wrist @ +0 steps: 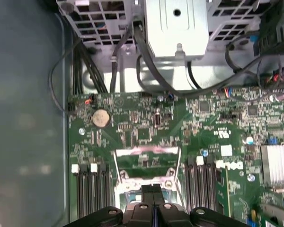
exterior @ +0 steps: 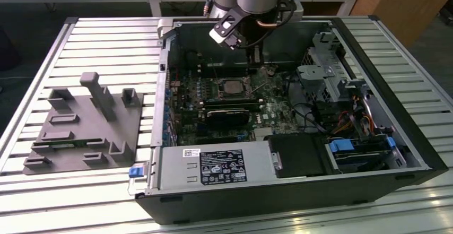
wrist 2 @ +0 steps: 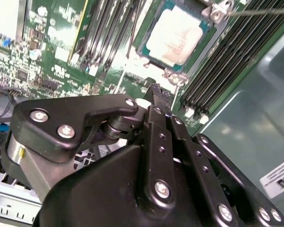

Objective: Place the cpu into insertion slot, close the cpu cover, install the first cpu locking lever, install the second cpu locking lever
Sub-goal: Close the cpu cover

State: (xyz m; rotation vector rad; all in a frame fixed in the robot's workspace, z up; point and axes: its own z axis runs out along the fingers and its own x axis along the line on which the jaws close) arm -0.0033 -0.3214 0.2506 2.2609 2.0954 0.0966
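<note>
The cpu [wrist 2: 177, 35] lies flat in the insertion slot [wrist 2: 143, 48], its silver face bare; in the exterior view the cpu [exterior: 230, 87] sits mid-board inside the open case. The cpu cover [wrist: 146, 152] is a silvery frame tilted up off the socket. A thin metal locking lever [wrist 2: 260, 12] sticks out beside the socket, unlatched. My gripper [wrist 2: 156, 92] hangs just off the socket's edge, black fingers pressed together with nothing between them. The gripper [wrist: 151, 189] sits close to the raised cover, and the gripper [exterior: 253, 61] hovers over the far side of the socket.
Memory slots [wrist 2: 109, 28] flank the socket on both sides. A black card [exterior: 226, 117] lies nearer the power supply [exterior: 212, 165]. A drive cage [exterior: 325, 80] and cables fill the exterior view's right. A grey fixture plate [exterior: 85, 128] lies outside the case.
</note>
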